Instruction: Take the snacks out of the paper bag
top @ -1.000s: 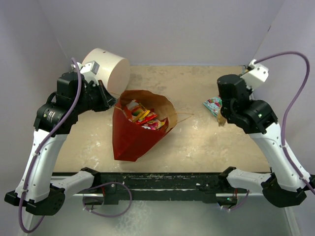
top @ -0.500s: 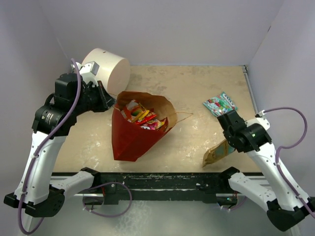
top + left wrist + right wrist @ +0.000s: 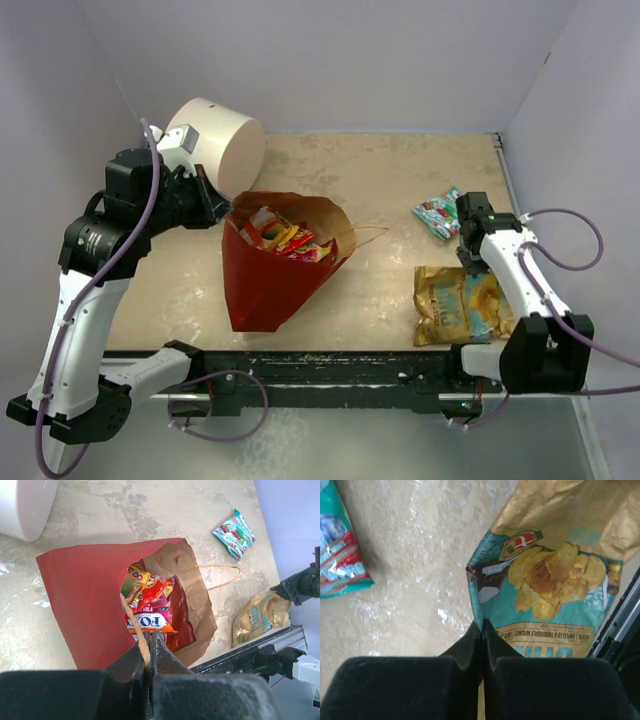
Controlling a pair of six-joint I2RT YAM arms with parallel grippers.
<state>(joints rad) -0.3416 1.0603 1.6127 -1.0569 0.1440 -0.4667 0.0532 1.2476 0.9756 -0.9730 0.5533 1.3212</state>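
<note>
The paper bag [image 3: 260,290] is matt red outside and creased brown kraft inside; the snacks [image 3: 285,238] in it and the tan packet [image 3: 455,305] are glossy crinkled foil, on a smooth mottled tabletop [image 3: 380,190].

My top cam above/behind bases, down on whole counter [image 3: 400,170], L wrist cam over paper bag [image 3: 85,595], R wrist cam close on tan packet [image 3: 555,575], shared by all three

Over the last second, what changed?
The right gripper came down low over the table's right side, carrying the tan packet from beside the teal packet and laying it flat, jaws shut on its edge. The left gripper, holding the paper bag by its handle, and the teal packet stayed put.
</note>
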